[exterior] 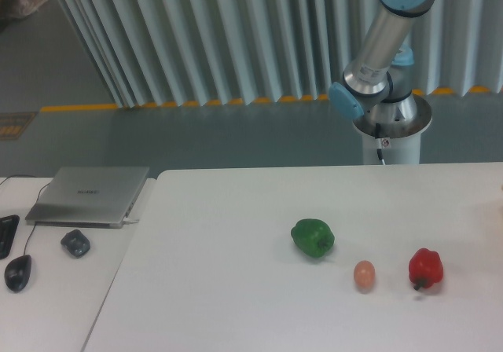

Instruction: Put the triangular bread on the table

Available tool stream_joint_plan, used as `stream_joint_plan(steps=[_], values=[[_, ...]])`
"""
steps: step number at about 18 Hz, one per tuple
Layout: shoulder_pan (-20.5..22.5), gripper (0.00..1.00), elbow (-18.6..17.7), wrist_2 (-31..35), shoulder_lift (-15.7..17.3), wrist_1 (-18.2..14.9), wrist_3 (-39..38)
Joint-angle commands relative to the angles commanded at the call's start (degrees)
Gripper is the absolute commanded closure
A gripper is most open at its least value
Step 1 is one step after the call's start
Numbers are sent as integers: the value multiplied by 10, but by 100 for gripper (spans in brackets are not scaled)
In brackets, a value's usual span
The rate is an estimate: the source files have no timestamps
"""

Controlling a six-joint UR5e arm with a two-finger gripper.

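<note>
table (pixel 236 289) with peppers, egg

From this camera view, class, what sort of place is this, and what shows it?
Probably a robotics lab or test workspace: a robot arm on a pedestal behind a white table, a laptop on a side desk, yellow floor marking.

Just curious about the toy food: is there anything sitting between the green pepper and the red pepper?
Yes, a small peach-coloured egg lies between the green pepper and the red pepper, touching neither, in the fixed camera view.
</note>
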Motion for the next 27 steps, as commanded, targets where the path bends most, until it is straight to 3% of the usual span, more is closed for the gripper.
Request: stream_joint_plan(steps=[3,4,5,6,7,9,12,14,20,27], values=[[1,0,-1,1,-1,-1,3],[1,17,-1,1,-1,-1,1],[1,25,-1,1,-1,-1,0],[0,40,0,3,-1,-1,-1],[0,44,0,8,0,-1,-1],[-3,66,2,23,1,-1,-8],[-6,73,13,25,6,-7,-35],[-16,85,12,27,7,-8,-42],[-28,87,25,30,30,-40,-55],[-58,87,49,23,78,-164,-47]])
